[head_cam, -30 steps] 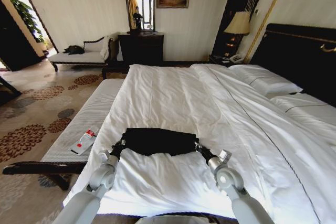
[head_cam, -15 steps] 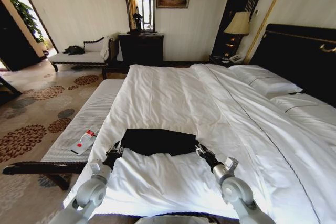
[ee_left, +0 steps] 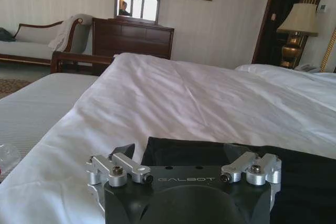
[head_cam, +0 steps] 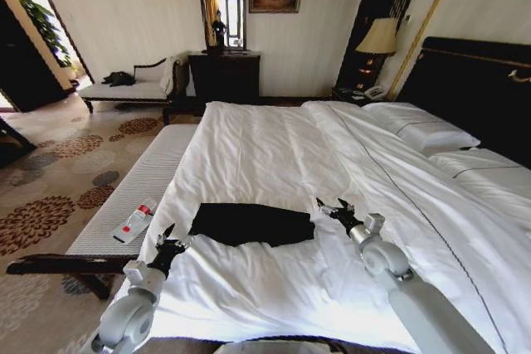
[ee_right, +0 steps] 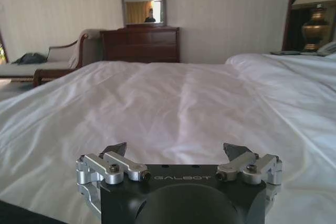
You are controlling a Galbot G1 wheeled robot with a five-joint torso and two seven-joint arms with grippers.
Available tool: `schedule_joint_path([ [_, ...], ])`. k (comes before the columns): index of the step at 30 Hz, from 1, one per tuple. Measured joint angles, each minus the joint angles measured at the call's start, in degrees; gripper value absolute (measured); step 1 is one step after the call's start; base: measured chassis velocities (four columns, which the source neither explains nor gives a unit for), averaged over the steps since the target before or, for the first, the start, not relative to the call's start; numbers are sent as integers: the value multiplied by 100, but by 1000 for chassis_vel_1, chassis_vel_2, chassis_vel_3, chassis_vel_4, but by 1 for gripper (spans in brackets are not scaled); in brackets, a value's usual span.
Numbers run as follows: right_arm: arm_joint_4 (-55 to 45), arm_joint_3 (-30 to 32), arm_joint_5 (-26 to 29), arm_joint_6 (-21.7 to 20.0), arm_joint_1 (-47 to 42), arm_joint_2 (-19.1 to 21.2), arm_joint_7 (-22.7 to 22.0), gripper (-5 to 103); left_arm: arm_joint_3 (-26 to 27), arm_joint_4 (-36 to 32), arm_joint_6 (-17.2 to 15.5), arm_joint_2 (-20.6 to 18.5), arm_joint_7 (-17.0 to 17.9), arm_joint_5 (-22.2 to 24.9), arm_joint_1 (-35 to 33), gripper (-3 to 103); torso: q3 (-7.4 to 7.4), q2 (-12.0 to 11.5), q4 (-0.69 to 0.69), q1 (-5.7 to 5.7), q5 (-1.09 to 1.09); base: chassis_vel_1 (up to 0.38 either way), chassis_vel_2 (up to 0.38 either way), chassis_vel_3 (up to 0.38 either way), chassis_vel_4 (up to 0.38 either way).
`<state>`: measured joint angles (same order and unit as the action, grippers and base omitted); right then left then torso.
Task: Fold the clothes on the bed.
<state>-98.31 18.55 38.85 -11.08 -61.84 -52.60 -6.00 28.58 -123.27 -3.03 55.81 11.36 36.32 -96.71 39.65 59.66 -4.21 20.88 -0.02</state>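
Bench (head_cam: 137,184): a long pale striped upholstered seat on dark wooden legs, standing along the bed's left edge; a small clear bottle with a red label (head_cam: 134,220) lies on its top.
Left gripper (head_cam: 171,238): at the bed's lower left, just left of the shirt and apart from it; its two dark fingers are spread wide with nothing between them. In the left wrist view the gripper (ee_left: 181,150) shows pale metal linkages on a black body, with the shirt's dark cloth right ahead of it.
T-shirt (head_cam: 251,223): black, soft cotton, folded into a flat, wide band with slightly uneven edges; it lies on the duvet near the foot of the bed, between the two grippers. No lettering can be made out on the folded face.
Bed (head_cam: 274,147): large, with a white, lightly creased duvet, white pillows (head_cam: 419,128) at the right and a tall dark headboard (head_cam: 477,89).
Right gripper (head_cam: 335,206): just beside the shirt's right end, not touching it; fingers parted and empty. The right wrist view shows the gripper (ee_right: 178,153) over bare white duvet.
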Motion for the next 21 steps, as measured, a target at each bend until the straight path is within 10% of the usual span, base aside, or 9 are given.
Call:
schedule_joint_path([
  [21,676,-1050,-2152,1170,-347,-380,471,100,183,-880,30,160,-36,-201,-1080,100,-1,0,2,0,2,0,0,0,0],
])
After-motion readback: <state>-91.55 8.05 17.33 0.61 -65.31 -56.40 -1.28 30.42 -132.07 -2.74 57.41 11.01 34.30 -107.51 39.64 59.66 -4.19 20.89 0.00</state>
